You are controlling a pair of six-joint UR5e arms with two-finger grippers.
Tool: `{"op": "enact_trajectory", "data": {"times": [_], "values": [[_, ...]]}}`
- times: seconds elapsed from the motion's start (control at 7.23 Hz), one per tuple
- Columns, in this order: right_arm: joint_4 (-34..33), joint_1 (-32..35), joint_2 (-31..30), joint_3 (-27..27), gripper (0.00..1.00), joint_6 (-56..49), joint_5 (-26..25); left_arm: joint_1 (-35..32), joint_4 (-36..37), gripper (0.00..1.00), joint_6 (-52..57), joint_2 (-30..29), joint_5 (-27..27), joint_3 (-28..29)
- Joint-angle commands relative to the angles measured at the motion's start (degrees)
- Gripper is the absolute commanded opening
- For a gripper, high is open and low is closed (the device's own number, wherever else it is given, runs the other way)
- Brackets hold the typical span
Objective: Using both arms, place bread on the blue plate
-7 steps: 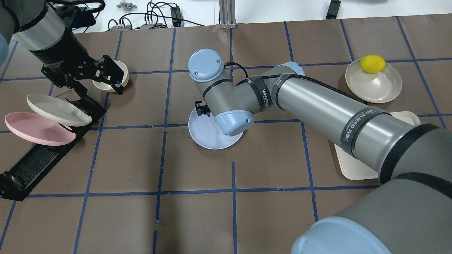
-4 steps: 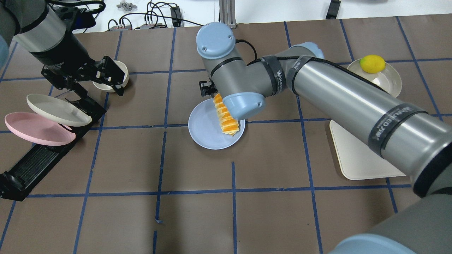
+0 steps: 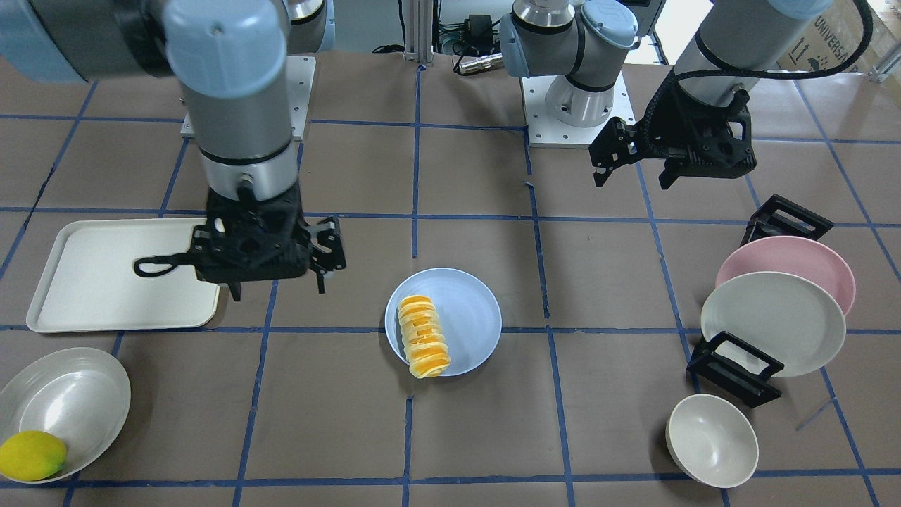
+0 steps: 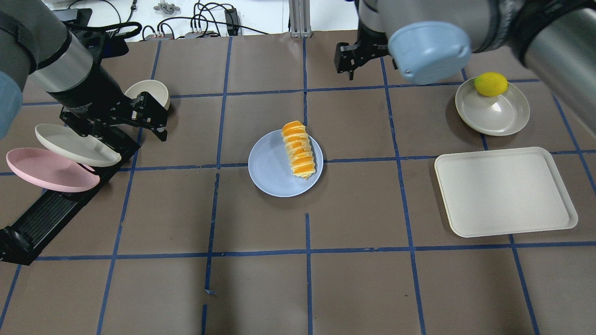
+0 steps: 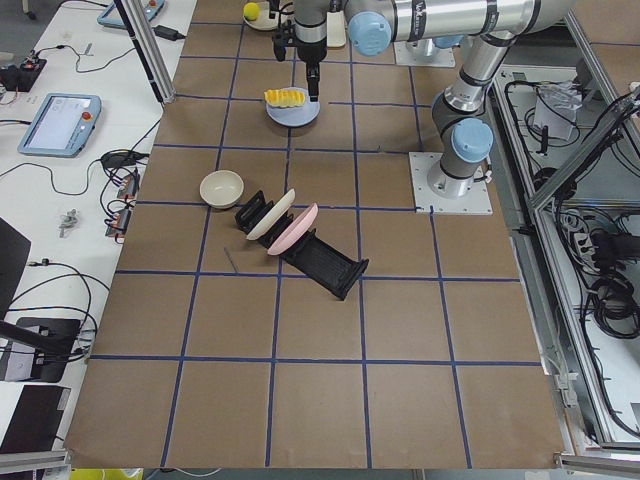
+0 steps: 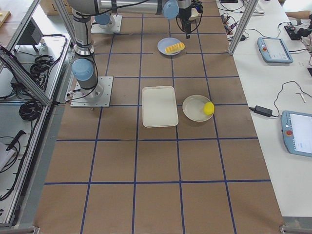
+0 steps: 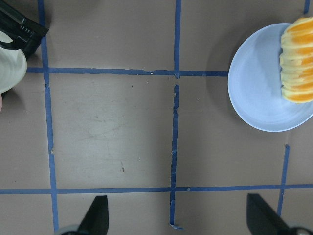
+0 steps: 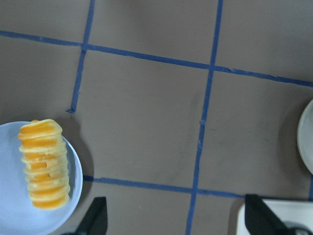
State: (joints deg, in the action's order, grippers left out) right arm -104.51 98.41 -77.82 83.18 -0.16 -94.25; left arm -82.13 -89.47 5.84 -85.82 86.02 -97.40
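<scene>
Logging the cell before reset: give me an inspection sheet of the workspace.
Surface: table, brown paper with blue tape grid.
Job's things: bread lies on blue plate, one end at the rim.
Clutter: tray; lemon in dish; bowl; pink plate and cream plate in rack.
Grippers: left gripper open, empty; right gripper open, empty.
Cables: wrist cable loops over the tray; cables behind the table.
Surroundings: pendants beside the table.

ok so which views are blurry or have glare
Overhead exterior: the right arm is smeared and soft near the lens, the bread is crisp, and a small glare spot sits in the bowl holding the lemon. Front-facing: the same arm's upper part is blurred. Both wrist views: table sharp.
</scene>
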Motion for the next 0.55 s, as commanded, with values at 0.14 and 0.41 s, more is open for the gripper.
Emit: {"op": "enact_trajectory", "data": {"times": [0.14, 0.41], "values": [[20.39, -11.12, -11.63, 0.66, 1.00, -0.72, 6.78, 0.04, 0.08, 1.00, -0.04, 0.04, 0.03, -0.15], [19.44, -11.13, -13.05, 1.02, 1.00, -1.60, 6.37, 0.04, 0.08, 1.00, -0.04, 0.04, -0.06, -0.24]]}}
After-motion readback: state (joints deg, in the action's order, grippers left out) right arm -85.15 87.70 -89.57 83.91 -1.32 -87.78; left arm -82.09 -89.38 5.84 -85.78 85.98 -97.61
